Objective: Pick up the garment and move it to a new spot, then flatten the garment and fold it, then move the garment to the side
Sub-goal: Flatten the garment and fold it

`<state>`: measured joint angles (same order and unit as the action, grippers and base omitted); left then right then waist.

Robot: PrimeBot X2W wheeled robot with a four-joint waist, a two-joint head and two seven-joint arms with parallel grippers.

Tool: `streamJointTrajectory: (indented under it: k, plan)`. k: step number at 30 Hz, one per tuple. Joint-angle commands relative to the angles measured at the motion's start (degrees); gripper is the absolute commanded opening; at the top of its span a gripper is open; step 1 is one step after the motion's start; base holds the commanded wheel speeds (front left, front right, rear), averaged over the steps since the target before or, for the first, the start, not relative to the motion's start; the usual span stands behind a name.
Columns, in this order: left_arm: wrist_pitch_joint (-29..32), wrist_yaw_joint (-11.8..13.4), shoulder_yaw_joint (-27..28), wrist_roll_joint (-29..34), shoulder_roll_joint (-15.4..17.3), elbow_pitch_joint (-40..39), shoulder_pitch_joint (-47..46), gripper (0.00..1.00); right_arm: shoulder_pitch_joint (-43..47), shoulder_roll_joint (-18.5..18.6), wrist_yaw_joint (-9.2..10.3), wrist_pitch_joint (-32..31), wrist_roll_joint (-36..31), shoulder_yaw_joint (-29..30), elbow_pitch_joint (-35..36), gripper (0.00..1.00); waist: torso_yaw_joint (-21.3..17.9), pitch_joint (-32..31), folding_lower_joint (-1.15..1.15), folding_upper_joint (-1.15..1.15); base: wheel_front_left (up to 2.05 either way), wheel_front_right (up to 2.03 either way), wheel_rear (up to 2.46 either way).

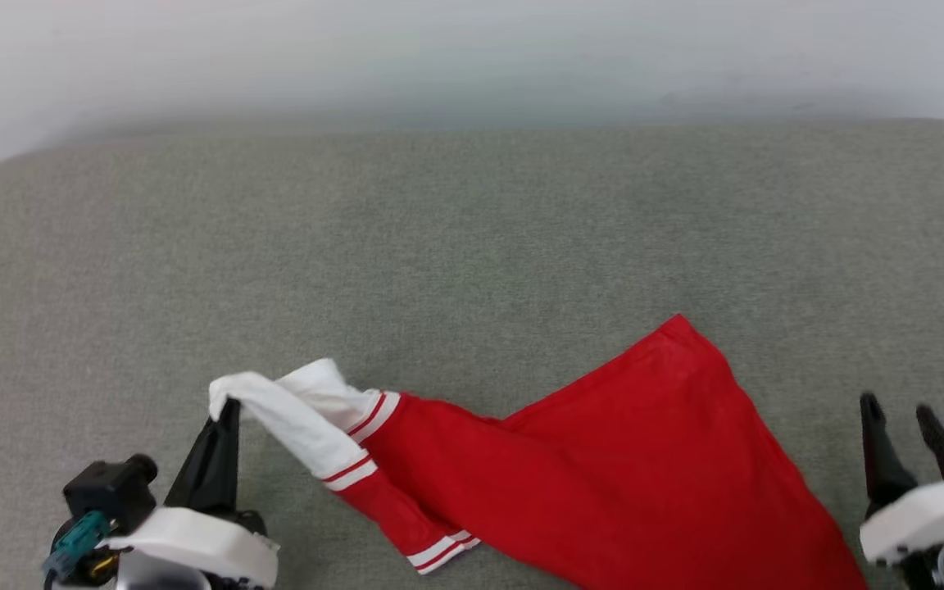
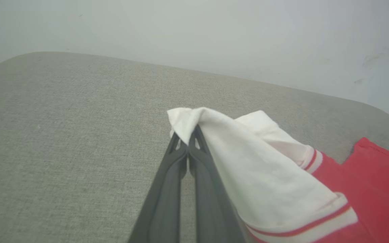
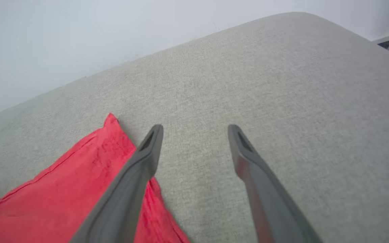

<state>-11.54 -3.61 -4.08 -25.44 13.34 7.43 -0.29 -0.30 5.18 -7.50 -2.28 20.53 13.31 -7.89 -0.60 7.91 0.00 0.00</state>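
Garment (image 1: 603, 459) lies along the worktop's (image 1: 472, 246) near edge, roughly mid-width and running toward the near-right corner. Red body is spread in a rough wedge, with one hem corner (image 1: 679, 324) pointing toward the worktop's far side. The sleeve end is bunched and twisted, not flat.

Left end effector (image 1: 224, 410), over the worktop's near-left part: clenched on the tip of a white sleeve (image 1: 292, 418). The left wrist view shows cloth pinched between the closed fingertips (image 2: 189, 135) and draping off them, so that end of the garment (image 2: 265, 175) is lifted off the worktop.

Right end effector (image 1: 898, 410), over the near-right part: released, jaws wide apart, grasping nothing. In the right wrist view it hovers (image 3: 196, 130) just beside the garment's (image 3: 62, 189) red edge, with bare worktop between the fingers.

Progress, as judged:
- Pick-up and move: looks done or nearly so, since the garment is on the worktop.
- Flattening: under way at best. One sleeve is held up, the sleeves are overlapped, and the body is creased.
- Folding: not begun.
- Moving to the side: not begun.

Likely next need is a second grasp point for the right end effector, to stretch the cloth flat.
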Motion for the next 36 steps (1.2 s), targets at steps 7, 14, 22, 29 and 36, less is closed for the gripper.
streamJointTrajectory:
  k: [7, 14, 22, 29, 36]
  plan:
    - [-1.26, -0.86, -1.77, 0.34, -1.17, -0.20, -5.10, 0.00, -14.39, 6.86, 0.02, -9.66, 2.47, -6.77, -8.26, 1.00, 4.03, 5.08, 0.00, 0.00, 0.00, 0.00, 0.00]
    - [-2.49, -1.60, -2.61, 0.45, -2.04, 0.21, -8.03, 0.00, -26.07, 13.97, 0.02, -35.60, 6.41, -16.36, -9.49, 1.00, 6.38, 9.00, 0.00, 0.00, 0.00, 0.00, 0.00]
    - [-3.39, -2.34, -3.27, 0.46, -3.46, 0.87, -10.31, 0.00, -30.49, 17.22, 0.02, -50.32, 8.21, -25.80, -11.14, 1.00, 8.17, 12.75, 0.00, 0.00, 0.00, 0.00, 0.00]
    - [-3.71, -2.97, -2.95, 0.14, -4.05, 2.19, -11.54, 0.00, -28.91, 17.39, 0.01, -56.94, 11.52, -30.19, -17.59, 0.00, 8.93, 13.75, 0.00, 0.00, 0.00, 0.00, 0.00]
    - [-3.77, -3.27, -0.55, 0.46, -2.49, 3.23, -13.60, 0.00, -35.21, 17.97, 0.05, -46.32, 10.37, -27.82, -15.41, 0.00, 7.10, 11.60, 0.00, 0.00, 0.00, 0.00, 0.00]
